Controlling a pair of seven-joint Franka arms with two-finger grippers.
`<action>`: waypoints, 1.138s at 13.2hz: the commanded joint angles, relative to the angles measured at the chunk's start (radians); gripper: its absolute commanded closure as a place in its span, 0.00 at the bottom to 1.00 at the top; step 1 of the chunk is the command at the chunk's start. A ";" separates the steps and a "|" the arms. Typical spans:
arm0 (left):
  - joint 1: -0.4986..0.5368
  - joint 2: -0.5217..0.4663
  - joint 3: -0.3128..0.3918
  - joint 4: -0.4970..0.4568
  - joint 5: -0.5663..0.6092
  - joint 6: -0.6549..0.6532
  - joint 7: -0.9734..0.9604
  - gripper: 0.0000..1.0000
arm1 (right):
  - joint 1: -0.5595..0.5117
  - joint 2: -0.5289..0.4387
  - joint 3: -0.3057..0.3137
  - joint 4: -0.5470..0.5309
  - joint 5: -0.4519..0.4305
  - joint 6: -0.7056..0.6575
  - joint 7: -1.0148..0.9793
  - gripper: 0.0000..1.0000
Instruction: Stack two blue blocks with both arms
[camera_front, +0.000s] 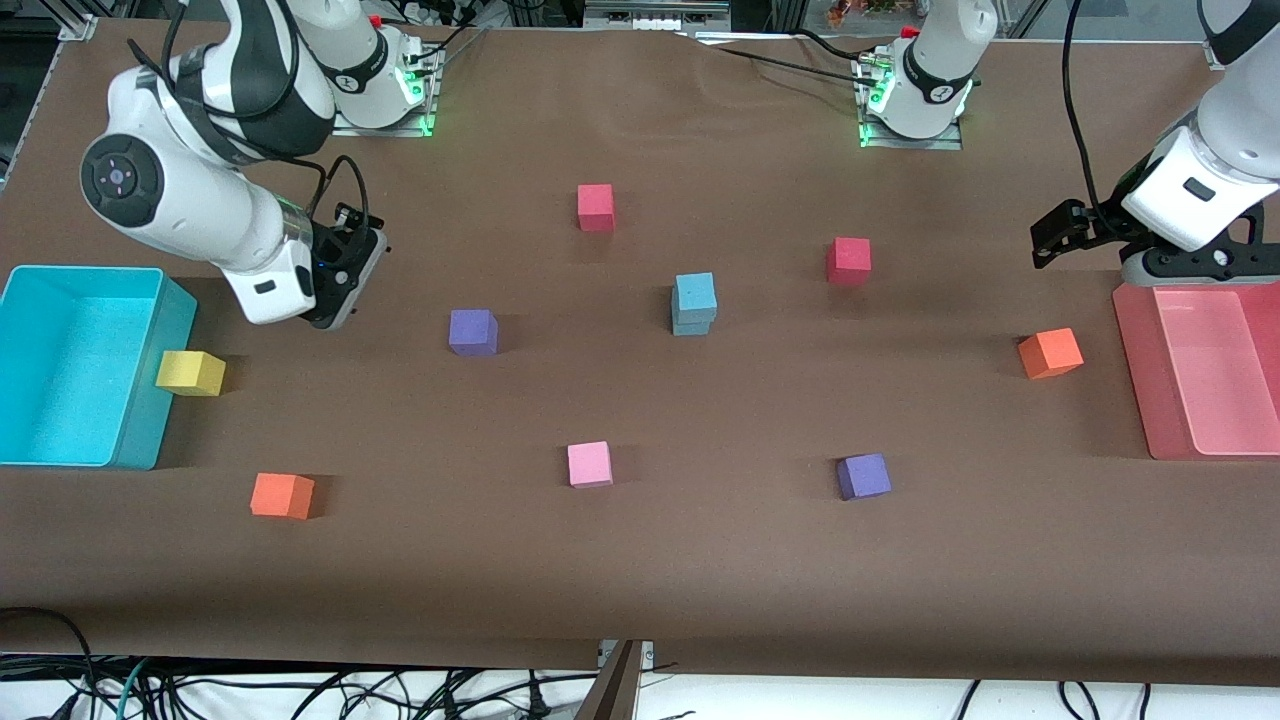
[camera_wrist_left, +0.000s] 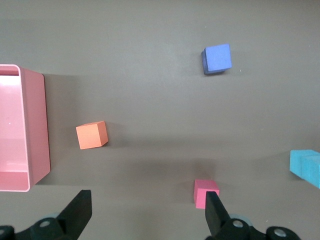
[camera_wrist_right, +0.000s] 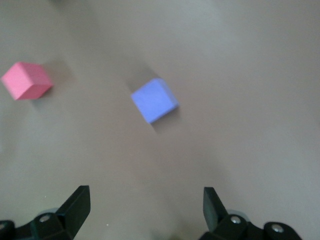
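Note:
The two blue blocks stand stacked near the table's middle, the top one sitting on the lower one. The stack also shows at the edge of the left wrist view. My left gripper is open and empty in the air toward the left arm's end of the table, beside the pink bin; its fingers stand wide apart over bare table. My right gripper is open and empty in the air beside the cyan bin; its fingers are also wide apart. Neither gripper touches the stack.
A cyan bin with a yellow cube beside it sits at the right arm's end, and a pink bin at the left arm's end. Scattered cubes include two red, two purple, two orange and one pink.

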 joint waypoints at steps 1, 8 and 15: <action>-0.003 0.018 -0.005 0.050 0.004 -0.030 -0.062 0.00 | 0.004 -0.013 -0.026 0.013 -0.053 -0.024 0.131 0.00; 0.004 0.071 0.004 0.118 0.002 -0.024 -0.031 0.00 | -0.024 -0.009 -0.096 0.039 -0.082 -0.042 0.031 0.00; 0.000 0.085 -0.002 0.155 0.004 -0.045 -0.023 0.00 | -0.048 -0.014 -0.118 0.089 -0.094 -0.142 0.407 0.00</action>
